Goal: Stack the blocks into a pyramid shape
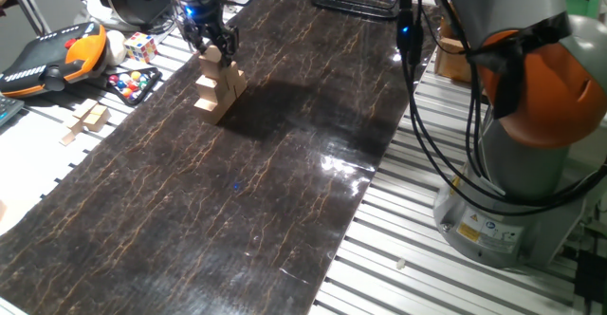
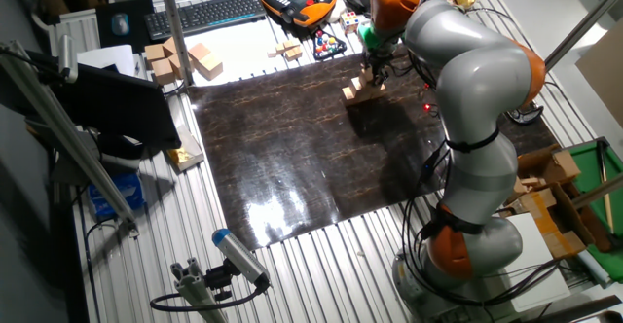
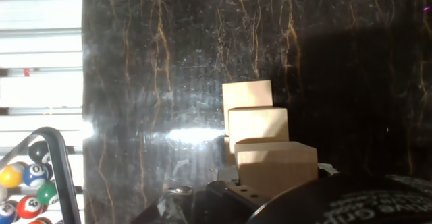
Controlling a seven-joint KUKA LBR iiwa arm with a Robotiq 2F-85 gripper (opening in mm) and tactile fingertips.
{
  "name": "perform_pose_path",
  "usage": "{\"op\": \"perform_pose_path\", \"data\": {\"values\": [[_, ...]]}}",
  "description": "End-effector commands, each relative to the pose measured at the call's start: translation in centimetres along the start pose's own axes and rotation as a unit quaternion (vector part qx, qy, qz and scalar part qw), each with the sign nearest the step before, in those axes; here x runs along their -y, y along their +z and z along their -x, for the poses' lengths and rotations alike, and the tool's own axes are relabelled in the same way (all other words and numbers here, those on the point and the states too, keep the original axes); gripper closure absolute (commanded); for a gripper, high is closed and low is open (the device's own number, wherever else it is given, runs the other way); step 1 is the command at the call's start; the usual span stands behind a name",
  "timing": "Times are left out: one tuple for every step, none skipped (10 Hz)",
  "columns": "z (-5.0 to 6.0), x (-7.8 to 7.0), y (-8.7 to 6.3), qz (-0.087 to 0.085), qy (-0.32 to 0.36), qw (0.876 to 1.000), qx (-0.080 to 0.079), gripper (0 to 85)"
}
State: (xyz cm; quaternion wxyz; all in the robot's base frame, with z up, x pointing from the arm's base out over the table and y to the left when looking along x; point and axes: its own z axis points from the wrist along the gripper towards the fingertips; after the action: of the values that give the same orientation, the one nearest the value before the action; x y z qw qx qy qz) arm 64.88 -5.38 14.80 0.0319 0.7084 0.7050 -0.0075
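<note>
The blocks [image 1: 216, 89] are light-tan wooden cubes piled in a stepped stack at the far left of the dark marble-patterned mat [image 1: 237, 182]. In the other fixed view the stack [image 2: 356, 89] sits at the mat's far edge. My gripper [image 1: 214, 51] hangs right over the stack, its black fingers flanking the top block [image 1: 211, 59] and seemingly shut on it. From the hand view, three blocks step away from me: the nearest [image 3: 277, 164] just below the hand, a middle one [image 3: 258, 125], and the farthest [image 3: 247, 93]. The fingertips themselves are hidden there.
Left of the mat lie a multicoloured puzzle cube [image 1: 140, 46], a rack of coloured balls [image 1: 133, 84], paler flat wooden pieces [image 1: 87, 119] and an orange teach pendant [image 1: 52, 57]. The arm's base [image 1: 531, 144] and cables stand at the right. Cardboard boxes [image 2: 180, 58] sit beyond the mat.
</note>
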Motion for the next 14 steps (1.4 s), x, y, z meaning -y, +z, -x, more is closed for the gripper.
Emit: {"op": "perform_pose_path", "data": {"values": [[0.07, -0.06, 0.08, -0.001, 0.002, 1.000, -0.002, 84.3], [0.09, -0.07, 0.09, -0.002, 0.006, 1.000, -0.003, 84.3], [0.05, -0.07, 0.07, -0.002, 0.006, 1.000, -0.003, 84.3], [0.04, -0.10, 0.11, -0.003, 0.005, 1.000, -0.004, 84.3], [0.05, -0.14, 0.15, -0.003, 0.005, 1.000, -0.003, 84.3], [0.05, -0.15, 0.17, -0.002, 0.008, 1.000, -0.001, 84.3], [0.04, -0.15, 0.16, -0.001, 0.009, 1.000, 0.000, 84.3], [0.02, -0.16, 0.18, -0.001, 0.009, 1.000, 0.000, 84.3], [0.01, -0.16, 0.19, -0.001, 0.009, 1.000, 0.000, 84.3], [0.02, -0.16, 0.19, -0.001, 0.006, 1.000, 0.000, 84.3], [0.01, -0.16, 0.20, 0.000, 0.003, 1.000, -0.001, 84.3], [0.00, -0.14, 0.19, 0.000, 0.000, 1.000, -0.002, 82.0], [0.01, -0.12, 0.17, 0.001, -0.001, 1.000, -0.001, 74.0], [0.02, -0.11, 0.18, 0.002, 0.002, 1.000, 0.000, 64.3]]}}
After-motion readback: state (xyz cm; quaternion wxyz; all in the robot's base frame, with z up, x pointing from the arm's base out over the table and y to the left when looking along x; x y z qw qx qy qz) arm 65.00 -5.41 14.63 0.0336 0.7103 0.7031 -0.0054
